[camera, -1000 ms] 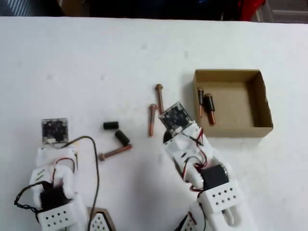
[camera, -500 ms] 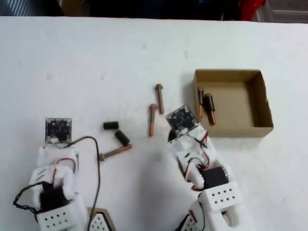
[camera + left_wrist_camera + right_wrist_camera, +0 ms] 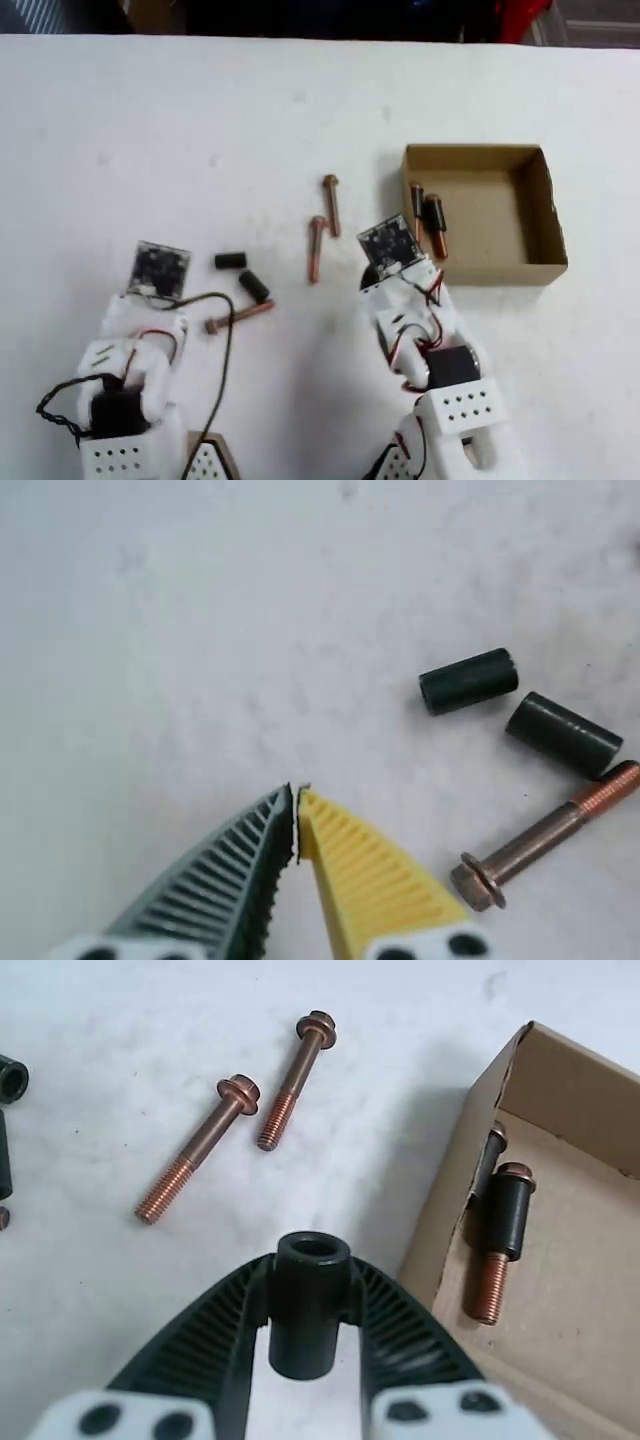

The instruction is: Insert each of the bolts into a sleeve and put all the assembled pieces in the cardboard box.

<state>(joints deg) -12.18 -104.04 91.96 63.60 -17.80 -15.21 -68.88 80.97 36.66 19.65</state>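
My right gripper (image 3: 310,1345) is shut on a black sleeve (image 3: 311,1300), held upright just outside the cardboard box (image 3: 590,1290). Two copper bolts (image 3: 195,1150) (image 3: 297,1078) lie on the table ahead of it. Inside the box (image 3: 490,271) lie two bolts with sleeves on them (image 3: 505,1235) (image 3: 488,1155). My left gripper (image 3: 297,795) is shut on nothing, its tips close to the table. Two loose black sleeves (image 3: 468,680) (image 3: 563,735) and a third bolt (image 3: 545,835) lie beside it. From above, the left arm (image 3: 130,350) sits just left of that bolt (image 3: 240,315).
A black cable (image 3: 222,360) from the left arm loops over the table near the third bolt. A small brown object (image 3: 205,460) sits at the front edge between the arms. The white table (image 3: 150,130) stretches wide at the back and left.
The left arm has swung right, toward the loose sleeves and the third bolt. The right arm, with its sleeve, has shifted right, closer to the box.
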